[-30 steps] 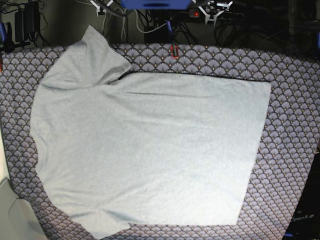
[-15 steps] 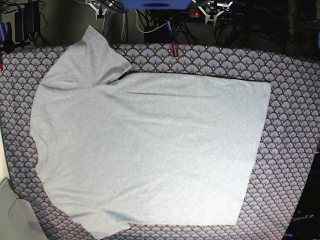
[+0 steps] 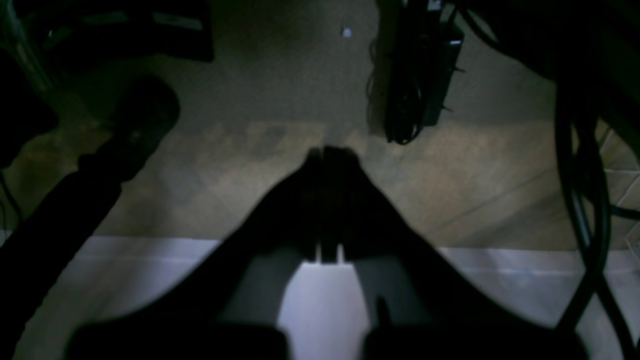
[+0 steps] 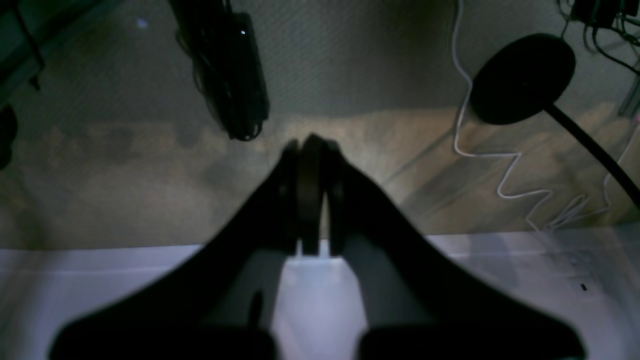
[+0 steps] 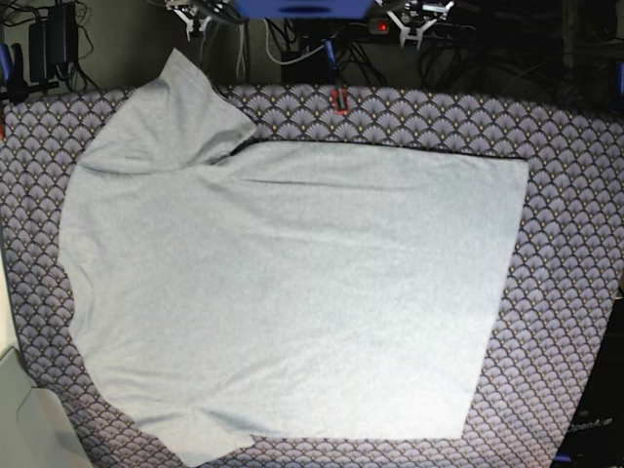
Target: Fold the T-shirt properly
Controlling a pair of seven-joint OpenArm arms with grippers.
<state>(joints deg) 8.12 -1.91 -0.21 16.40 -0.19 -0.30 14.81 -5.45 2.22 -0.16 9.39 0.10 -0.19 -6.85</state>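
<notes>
The pale grey T-shirt (image 5: 292, 283) lies spread flat, plain side up, on the fan-patterned tablecloth (image 5: 575, 214). One sleeve (image 5: 175, 112) points to the far left corner. The other sleeve (image 5: 195, 434) is at the near left, and the hem runs down the right side. Neither gripper is over the shirt. My left gripper (image 3: 327, 152) is shut on nothing and hangs over a dim floor past a pale ledge. In the right wrist view, my right gripper (image 4: 310, 142) is likewise shut and empty above the floor. The shirt does not show in either wrist view.
A small red clip (image 5: 340, 99) sits at the table's far edge. Cables and power bricks (image 5: 54, 39) hang behind it. A white panel (image 5: 24, 419) fills the near left corner. A black round-based stand (image 4: 522, 77) and a white cable (image 4: 500, 165) lie on the floor.
The T-shirt has not moved. White arm parts at the top left edge of the base view have shifted slightly.
</notes>
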